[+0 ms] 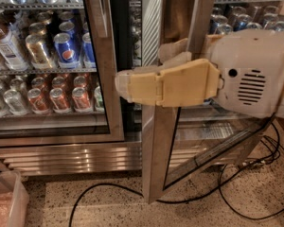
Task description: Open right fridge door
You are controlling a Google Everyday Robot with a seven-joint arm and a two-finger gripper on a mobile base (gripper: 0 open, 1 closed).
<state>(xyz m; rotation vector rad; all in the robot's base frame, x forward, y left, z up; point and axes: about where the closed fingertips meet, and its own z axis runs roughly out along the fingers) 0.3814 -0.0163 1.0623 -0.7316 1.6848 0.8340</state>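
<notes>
The fridge (71,157) fills the view, its steel grille low at the left. The right fridge door (154,155) stands swung outward toward me, with its steel edge running down the middle and its glass pane angling off to the right. My gripper (142,79), tan with a white wrist housing, reaches in from the right and lies across that door's free edge at mid height. Behind it the dark open interior shows. The left door (104,56) is closed over Pepsi and red cans.
Black cables (109,193) trail over the speckled floor under the open door, and more loop at the right (255,174). A translucent plastic bin (7,200) sits at the bottom left corner. Can shelves show behind the glass at the upper right.
</notes>
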